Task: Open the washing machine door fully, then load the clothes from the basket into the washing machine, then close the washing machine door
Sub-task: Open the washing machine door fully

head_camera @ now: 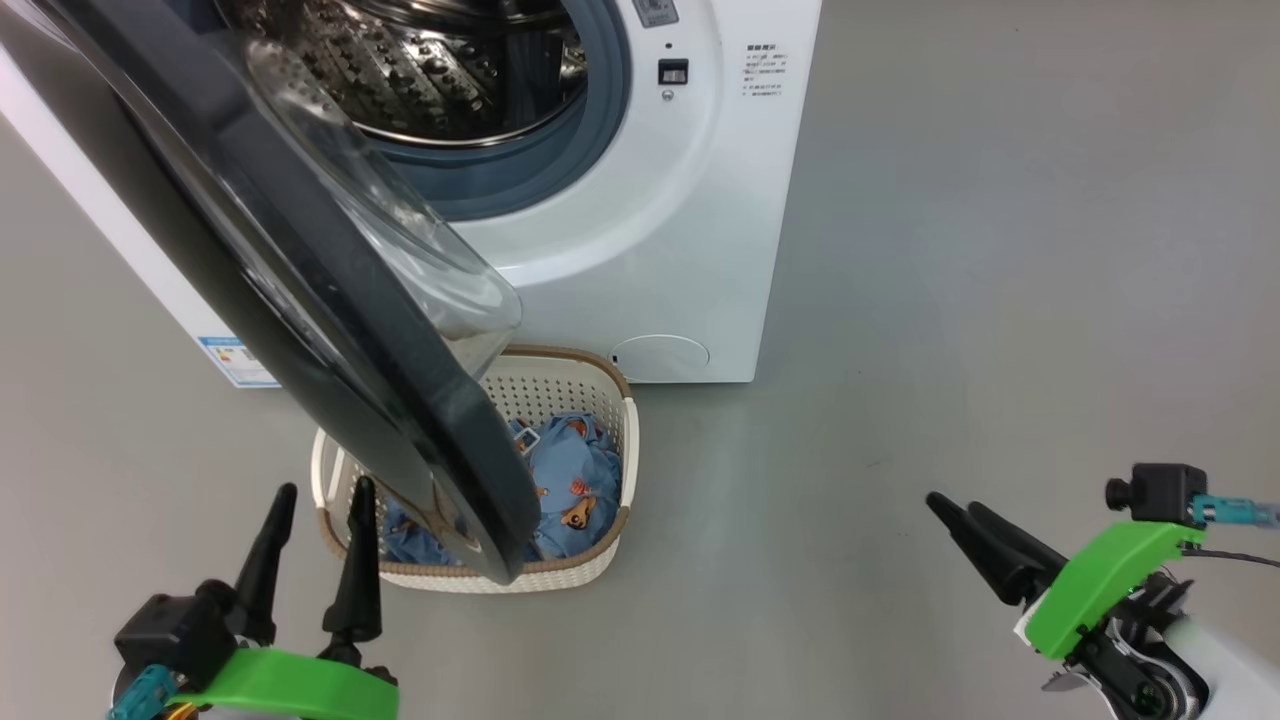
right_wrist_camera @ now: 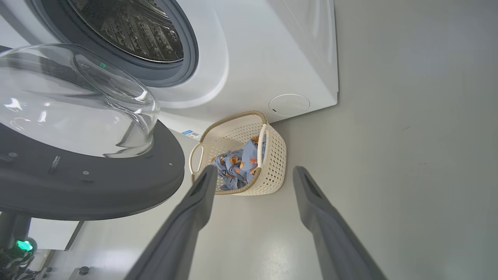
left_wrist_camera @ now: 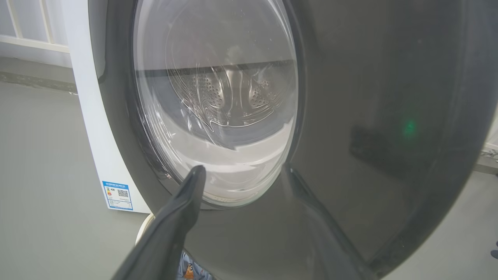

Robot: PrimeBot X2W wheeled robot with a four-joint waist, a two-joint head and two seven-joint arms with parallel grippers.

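Standing out from the front of the washing machine (head_camera: 640,230), the washing machine door (head_camera: 330,330) is swung wide on the machine's left side. Its black rim and bulging glass are turned toward the opening. The steel drum (head_camera: 440,70) is uncovered inside the grey seal (head_camera: 540,170).

The basket (head_camera: 560,375) sits on the floor (head_camera: 1000,250) just in front of the machine's lower panel, left of the round cap (head_camera: 660,357). From the head view the door's lower edge overlaps it. The clothes (head_camera: 575,470), blue with small bear prints, lie bunched inside the basket; none are in the drum.

The left gripper (head_camera: 325,485) is in front of the machine, close to the door's outer face, with its fingers aimed at the glass. Jaws spread, nothing between them. Cannot tell whether a fingertip touches the rim.

The right gripper (head_camera: 951,502) is well out from the machine's right front corner, over bare floor, with its fingers pointing toward the basket. Jaws spread, empty.
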